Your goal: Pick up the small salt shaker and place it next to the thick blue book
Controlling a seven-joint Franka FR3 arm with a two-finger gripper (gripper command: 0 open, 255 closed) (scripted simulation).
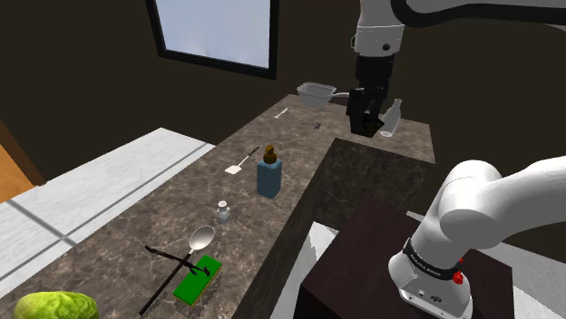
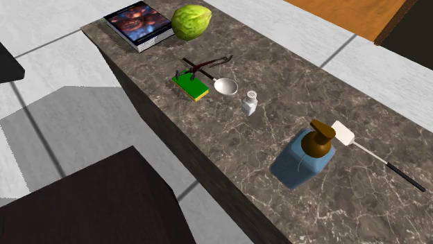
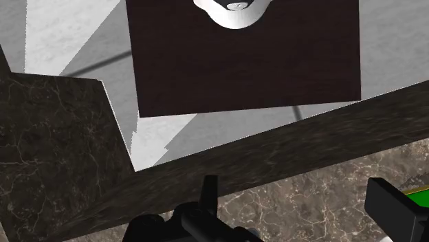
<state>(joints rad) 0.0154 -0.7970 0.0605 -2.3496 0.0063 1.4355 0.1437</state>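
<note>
Claw [image 1: 365, 127] hangs spread and empty over the tabletop [image 2: 333, 76]. In the second exterior view, the thick book [image 2: 139, 24] lies at ten o'clock from the small white salt shaker [image 2: 250, 102], likely light, rigid, slick: clasp its body under the cap.

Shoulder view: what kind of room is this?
Probably a home kitchen: dark marbled counter carrying a blue soap dispenser, spatula and salt shaker, with a grey pot near the window.

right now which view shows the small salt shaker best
The second exterior view: the salt shaker stands upright and unblocked on the counter beside the spoon, its holed cap plain. The shoulder view shows it farther off, a small pale shape by the spoon's bowl.
</note>
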